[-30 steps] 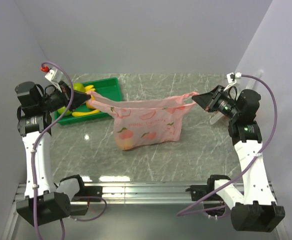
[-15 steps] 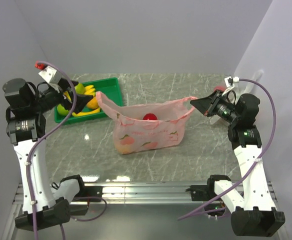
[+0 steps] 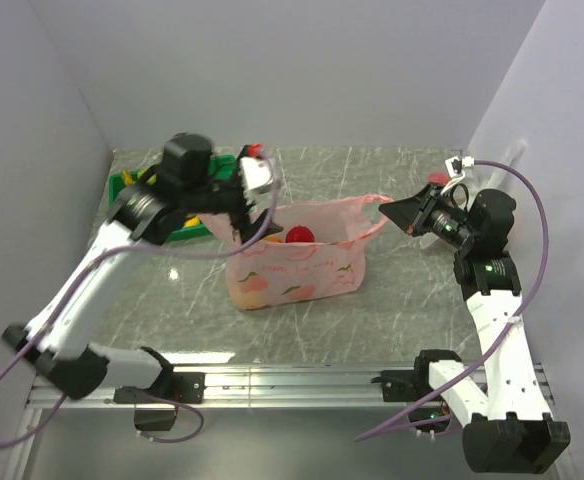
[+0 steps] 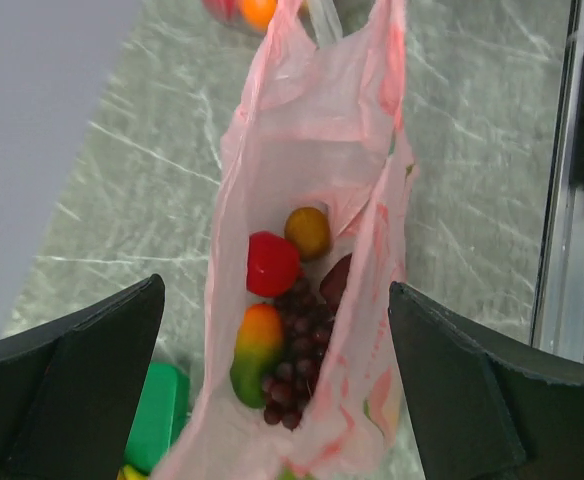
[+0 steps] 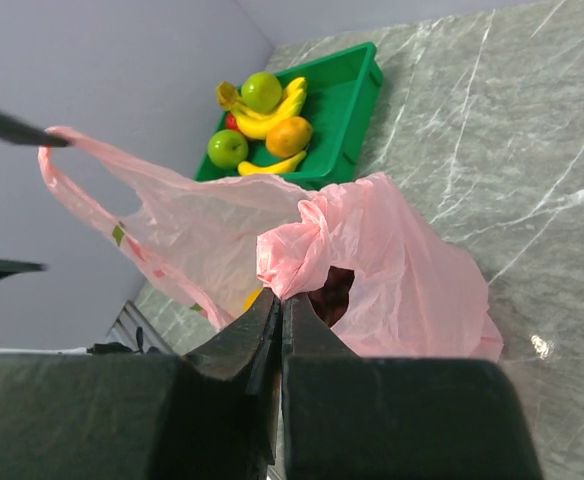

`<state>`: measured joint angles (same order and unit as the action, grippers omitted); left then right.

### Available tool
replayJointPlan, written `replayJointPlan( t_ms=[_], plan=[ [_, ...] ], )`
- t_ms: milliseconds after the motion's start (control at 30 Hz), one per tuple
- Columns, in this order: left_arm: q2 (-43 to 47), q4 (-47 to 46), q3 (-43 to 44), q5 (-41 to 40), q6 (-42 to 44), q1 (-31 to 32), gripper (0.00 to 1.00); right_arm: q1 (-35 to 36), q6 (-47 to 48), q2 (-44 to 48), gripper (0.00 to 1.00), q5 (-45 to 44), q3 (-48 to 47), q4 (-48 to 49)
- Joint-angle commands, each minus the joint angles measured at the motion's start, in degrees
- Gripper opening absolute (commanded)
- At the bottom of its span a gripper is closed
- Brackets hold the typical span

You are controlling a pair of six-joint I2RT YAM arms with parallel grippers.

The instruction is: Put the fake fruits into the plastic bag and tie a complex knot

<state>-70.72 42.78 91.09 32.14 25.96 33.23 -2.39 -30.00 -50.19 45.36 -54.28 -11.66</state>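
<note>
The pink plastic bag (image 3: 297, 265) stands in the middle of the table with its mouth open. Looking down into it in the left wrist view, I see a red fruit (image 4: 272, 263), an orange one (image 4: 307, 232), a green-to-orange fruit (image 4: 255, 345) and dark purple grapes (image 4: 297, 365). My left gripper (image 3: 255, 228) hovers over the bag's left end, wide open (image 4: 275, 290) with nothing held. My right gripper (image 3: 390, 208) is shut on the bag's bunched right handle (image 5: 302, 240). The other handle loop (image 5: 72, 145) stretches to the left. No knot shows.
A green tray (image 5: 347, 95) at the back left holds two green apples, bananas (image 5: 272, 115) and an orange (image 5: 289, 135); the left arm partly hides it from above. A red object (image 3: 437, 180) lies by the right wall. Walls close in on both sides.
The left gripper opened and let go of the bag's left handle. The left arm swung right, over the bag. The bag slackened and its mouth gapes open.
</note>
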Motion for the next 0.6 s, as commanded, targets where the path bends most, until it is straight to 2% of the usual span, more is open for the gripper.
replayJointPlan(
  t_ms=[0,67,133,267,333,400,567],
  plan=[
    [-10.0,3.8,9.7,-5.2,2.6,1.5,0.99,0.4,3.3,2.1,0.00,-0.8,-0.5,0.3],
    [-14.8,5.8,16.6,-3.1,1.6,1.6,0.99,0.5,4.8,2.8,0.00,-1.5,0.2,-0.1],
    [-20.8,5.9,19.9,-2.6,-0.5,1.5,0.98,0.5,5.5,4.1,0.00,-2.0,0.9,0.5],
    [-28.7,10.5,27.4,-1.6,0.0,1.6,0.81,0.5,6.6,5.0,0.00,-2.8,1.9,1.6],
    [-31.0,13.5,27.9,1.2,1.5,1.3,0.75,0.5,7.0,4.8,0.00,-3.3,1.9,2.6],
    [-31.7,14.9,27.1,4.2,1.9,1.2,0.72,0.5,7.1,4.7,0.00,-3.7,2.0,3.7],
    [-33.6,16.6,25.9,10.0,0.8,0.1,0.72,0.7,9.0,3.3,0.00,-5.0,1.2,6.1]
  ],
)
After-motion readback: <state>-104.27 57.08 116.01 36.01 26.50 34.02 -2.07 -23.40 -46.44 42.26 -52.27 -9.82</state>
